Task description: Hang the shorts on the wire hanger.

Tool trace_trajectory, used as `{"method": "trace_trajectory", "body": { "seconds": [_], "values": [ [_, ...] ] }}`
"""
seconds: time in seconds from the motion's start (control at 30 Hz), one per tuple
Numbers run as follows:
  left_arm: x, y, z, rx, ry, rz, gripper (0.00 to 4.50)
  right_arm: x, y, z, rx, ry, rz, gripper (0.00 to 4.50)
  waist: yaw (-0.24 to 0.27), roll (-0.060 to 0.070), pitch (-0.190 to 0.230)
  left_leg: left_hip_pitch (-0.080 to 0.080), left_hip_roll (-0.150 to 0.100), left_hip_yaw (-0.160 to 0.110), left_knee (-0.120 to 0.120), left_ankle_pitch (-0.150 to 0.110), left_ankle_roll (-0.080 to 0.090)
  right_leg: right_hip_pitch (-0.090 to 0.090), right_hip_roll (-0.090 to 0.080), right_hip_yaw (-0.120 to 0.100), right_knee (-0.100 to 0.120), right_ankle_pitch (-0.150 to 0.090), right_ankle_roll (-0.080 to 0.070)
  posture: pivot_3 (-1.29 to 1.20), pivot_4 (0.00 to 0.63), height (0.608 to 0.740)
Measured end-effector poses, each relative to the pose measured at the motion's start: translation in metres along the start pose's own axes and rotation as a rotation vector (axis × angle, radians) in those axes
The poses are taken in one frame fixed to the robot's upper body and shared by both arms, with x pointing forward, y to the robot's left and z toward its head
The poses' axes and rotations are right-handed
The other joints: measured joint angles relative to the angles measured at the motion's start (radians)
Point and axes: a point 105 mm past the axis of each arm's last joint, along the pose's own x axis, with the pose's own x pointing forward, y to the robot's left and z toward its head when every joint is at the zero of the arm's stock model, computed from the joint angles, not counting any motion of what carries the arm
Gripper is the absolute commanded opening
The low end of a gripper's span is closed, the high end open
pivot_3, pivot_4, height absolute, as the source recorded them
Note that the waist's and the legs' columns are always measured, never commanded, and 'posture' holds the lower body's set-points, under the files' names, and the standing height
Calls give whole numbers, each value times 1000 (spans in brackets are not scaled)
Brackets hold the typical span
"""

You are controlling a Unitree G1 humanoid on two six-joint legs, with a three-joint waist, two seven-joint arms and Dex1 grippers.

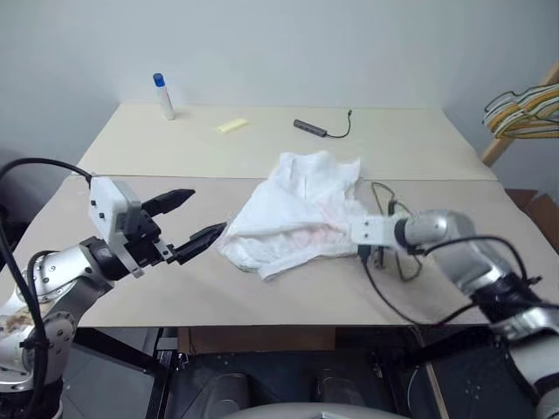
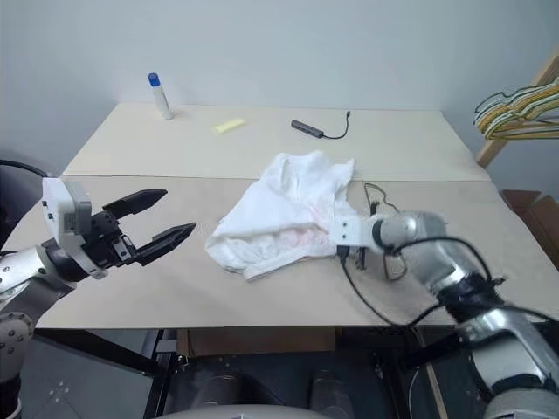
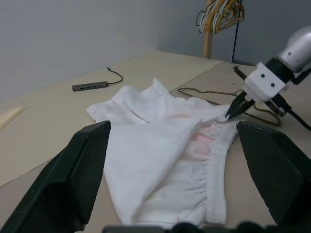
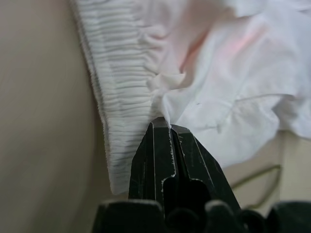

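White fabric pinched: the right tool (image 4: 170, 128) has its fingers pressed together on a fold of the shorts (image 1: 297, 214).

The shorts lie crumpled in the middle of the pale bench (image 1: 175, 288), gathered waistband towards the near edge, a faint pink tint showing through. The right tool nips the cloth at the shorts' right-hand side, beside the waistband. And there's the wire hanger (image 1: 393, 205), flat on the bench just right of the shorts, partly tucked under them and under the right arm. Over on the left, the left tool (image 1: 194, 218) hovers off the bench with its fingers spread wide, pointing at the shorts, not touching them. At the far edge: a blue-capped bottle (image 1: 163, 96), a yellow scrap (image 1: 231, 126), a dark cable (image 1: 321, 129).
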Motion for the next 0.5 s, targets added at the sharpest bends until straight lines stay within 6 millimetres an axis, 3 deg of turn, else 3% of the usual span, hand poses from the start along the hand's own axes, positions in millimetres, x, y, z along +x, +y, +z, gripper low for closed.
{"method": "trace_trajectory", "body": {
  "seconds": [0.13,0.2,0.37,0.5],
  "values": [
    [1,-1,-1,-6,-5,0,4500,-16,-52,-30,-214,132,-134,65,-7,0,0,0,0,0,-1,0,-1,0,0,0,0,0,0,116,0,740],
    [2,-1,-2,-9,-7,0,4500,-18,-61,-44,-291,198,-150,493,-8,0,0,0,0,0,-1,1,-1,0,0,0,0,0,0,119,0,740],
    [3,-1,-3,-13,-10,4,4500,-2,-31,-65,-290,240,-56,2082,-15,0,0,-1,0,-1,-1,1,-1,-1,-1,0,0,0,0,122,0,740],
    [3,-3,-3,-13,-7,4,4500,-8,-10,-60,-239,195,-29,3486,-17,2,1,-1,0,-2,-1,1,-1,-1,-1,0,1,0,0,117,0,740]
  ]
}}
